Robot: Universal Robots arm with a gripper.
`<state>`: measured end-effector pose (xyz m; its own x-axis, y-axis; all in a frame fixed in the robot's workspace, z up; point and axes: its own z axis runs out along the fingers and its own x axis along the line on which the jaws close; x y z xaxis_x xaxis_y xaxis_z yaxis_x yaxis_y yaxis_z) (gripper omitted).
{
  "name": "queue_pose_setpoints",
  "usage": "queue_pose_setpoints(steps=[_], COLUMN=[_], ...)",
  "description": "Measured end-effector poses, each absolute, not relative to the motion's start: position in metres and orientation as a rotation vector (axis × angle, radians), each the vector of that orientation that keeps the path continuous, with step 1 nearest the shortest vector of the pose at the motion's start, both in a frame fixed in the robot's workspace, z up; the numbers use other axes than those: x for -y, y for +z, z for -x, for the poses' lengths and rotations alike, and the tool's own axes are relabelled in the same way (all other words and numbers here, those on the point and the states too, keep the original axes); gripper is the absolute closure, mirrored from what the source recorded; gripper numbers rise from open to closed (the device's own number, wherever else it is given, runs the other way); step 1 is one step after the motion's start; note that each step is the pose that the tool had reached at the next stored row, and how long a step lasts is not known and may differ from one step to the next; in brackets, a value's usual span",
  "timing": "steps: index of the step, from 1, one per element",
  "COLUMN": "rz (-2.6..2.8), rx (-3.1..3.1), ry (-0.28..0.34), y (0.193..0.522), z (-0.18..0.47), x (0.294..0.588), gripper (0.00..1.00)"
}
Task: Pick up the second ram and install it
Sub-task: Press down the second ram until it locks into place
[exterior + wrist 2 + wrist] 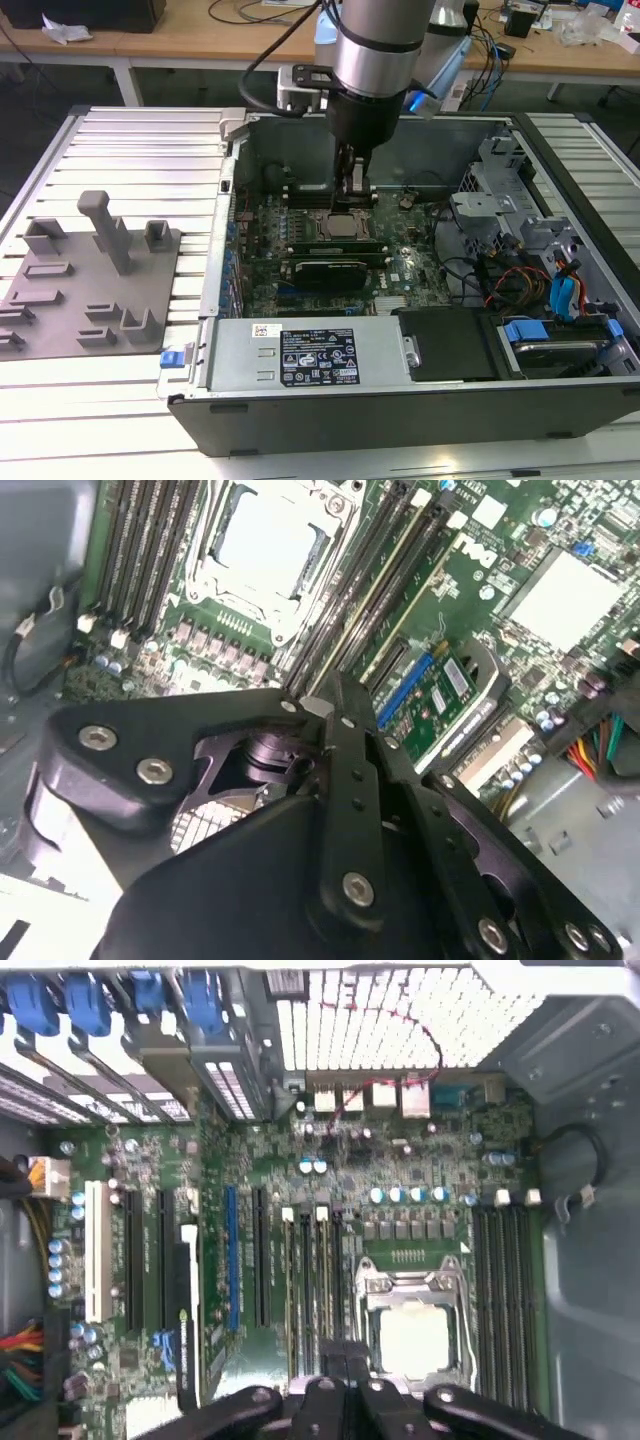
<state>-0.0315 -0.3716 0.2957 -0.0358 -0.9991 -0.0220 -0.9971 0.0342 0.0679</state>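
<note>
- While I reach down into the open computer case (560,190) in the exterior view, my gripper (354,196) hangs just above the green motherboard (300,245), beside the square metal CPU socket (340,226); my shiny silver arm (380,40) rises above it. The fingers look close together, but I cannot tell whether they clamp anything.
- On the ribbed metal table (130,150), toward the exterior view's left, lies the matte grey plastic tray (70,300) with its upright posts, well apart from my gripper.
- In the second wrist view, my black bolted finger links (350,780) run down to the long black memory slots (375,590) beside the socket (265,550). A thin pale strip (355,630) lies along one slot at my fingertips; I cannot tell whether that is the second ram.
- In the first wrist view, my fingers (345,1380) stand together over the slots (310,1290) just beside the socket (415,1335), whose plate gleams. Blue-tabbed bay brackets (90,1005) line the case edge.
</note>
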Motion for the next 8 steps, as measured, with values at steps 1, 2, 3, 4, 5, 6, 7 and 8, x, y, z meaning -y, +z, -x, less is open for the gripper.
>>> queue_pose_setpoints(steps=[1, 2, 3, 4, 5, 6, 7, 8], rz=[-2.159, -2.159, -2.159, -2.159, -2.159, -2.159, -2.159, -2.159], rx=[2.236, 2.236, 2.236, 2.236, 2.236, 2.236, 2.236, 2.236], ry=[-0.100, -0.100, -0.100, -0.100, -0.100, -0.099, -0.099, -0.099], y=[0.2957, 0.2958, 0.2959, 0.2959, 0.2959, 0.2959, 0.2959, 0.2959], z=[0.0315, 0.0315, 0.0315, 0.0315, 0.0315, 0.0315, 0.0315, 0.0315], x=[0.3716, 0.3716, 0.3716, 0.3716, 0.3716, 0.3716, 0.3716, 0.3716], gripper=[0.89, 0.89, 0.89, 0.89, 0.89, 0.89, 0.89, 0.89])
